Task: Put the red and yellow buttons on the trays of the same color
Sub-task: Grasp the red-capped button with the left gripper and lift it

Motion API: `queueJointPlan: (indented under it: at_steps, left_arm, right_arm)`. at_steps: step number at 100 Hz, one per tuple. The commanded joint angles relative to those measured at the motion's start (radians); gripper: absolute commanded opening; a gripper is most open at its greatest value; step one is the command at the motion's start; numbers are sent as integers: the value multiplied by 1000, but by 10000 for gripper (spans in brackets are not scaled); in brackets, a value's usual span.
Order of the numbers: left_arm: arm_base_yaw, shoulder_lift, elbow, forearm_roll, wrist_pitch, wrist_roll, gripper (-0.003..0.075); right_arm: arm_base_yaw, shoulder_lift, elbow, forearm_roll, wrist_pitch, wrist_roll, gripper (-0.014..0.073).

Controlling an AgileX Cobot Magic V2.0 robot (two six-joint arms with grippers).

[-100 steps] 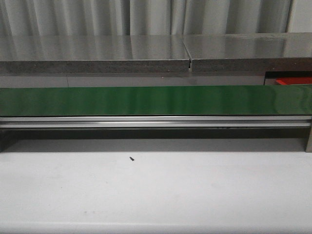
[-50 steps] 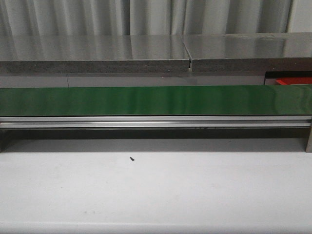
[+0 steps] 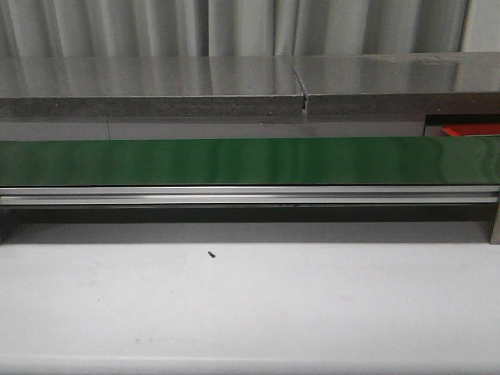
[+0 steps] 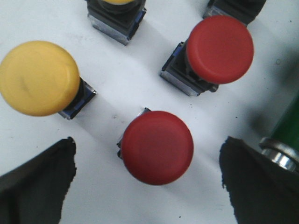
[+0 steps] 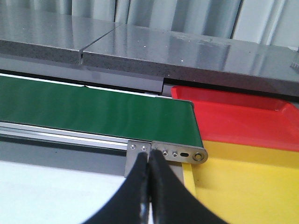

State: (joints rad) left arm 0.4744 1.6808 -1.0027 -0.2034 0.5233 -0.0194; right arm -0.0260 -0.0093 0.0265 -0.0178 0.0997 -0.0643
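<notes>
Table [image 3: 250,312] fills the near half of the front view, white, with one small dark speck [image 3: 212,253] on it and no arms in sight. Green belt [image 3: 250,160] runs across behind it on a metal rail [image 3: 250,195], grey slabs [image 3: 156,86] beyond that. Red tray [image 5: 243,116] sits at the belt's right end, yellow tray [image 5: 243,177] just nearer than it, the two touching; front view catches only a red sliver at far right. Left gripper [image 4: 149,182] hangs over the buttons with jaws wide apart, nothing held; one red button [image 4: 157,147] stands on the table between the fingertips [image 4: 39,182], not touching either. Second red button [image 4: 219,49] is near it, a yellow button [image 4: 39,78] off to the side, another yellow [image 4: 117,2] cut off at the frame edge. Right gripper [image 5: 149,186] is closed tip to tip, empty, pointing at the belt end roller [image 5: 180,154] beside the trays.
</notes>
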Motion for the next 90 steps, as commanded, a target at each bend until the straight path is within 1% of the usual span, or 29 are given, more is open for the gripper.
queueJointPlan:
  at_steps: [1, 11, 36, 43, 62, 74, 82, 90]
  left_arm:
    - [3, -30, -29, -16, -40, -3, 498]
    - [3, -15, -29, -16, -35, -3, 429]
    - [3, 2, -29, -16, -35, -3, 314]
    - [3, 2, -29, -16, -37, -3, 265]
    - [3, -3, -29, -16, -34, -3, 99]
    - [3, -41, -29, -16, -17, 1, 19]
    - [3, -86, -29, -16, -8, 2, -17]
    - [-1, -141, -29, -16, -3, 3, -19]
  right_arm:
    - [4, -12, 1, -9, -78, -2, -68]
    - [4, -12, 1, -9, -78, -2, -68]
    - [4, -12, 1, -9, -78, -2, -68]
    - [4, -12, 1, -9, -78, -2, -68]
    - [4, -12, 1, -9, -78, -2, -68]
    - [4, -12, 1, -9, -78, -2, -68]
    - [4, -12, 1, -9, -78, -2, -68]
    - [4, -12, 1, -9, -78, -2, -68]
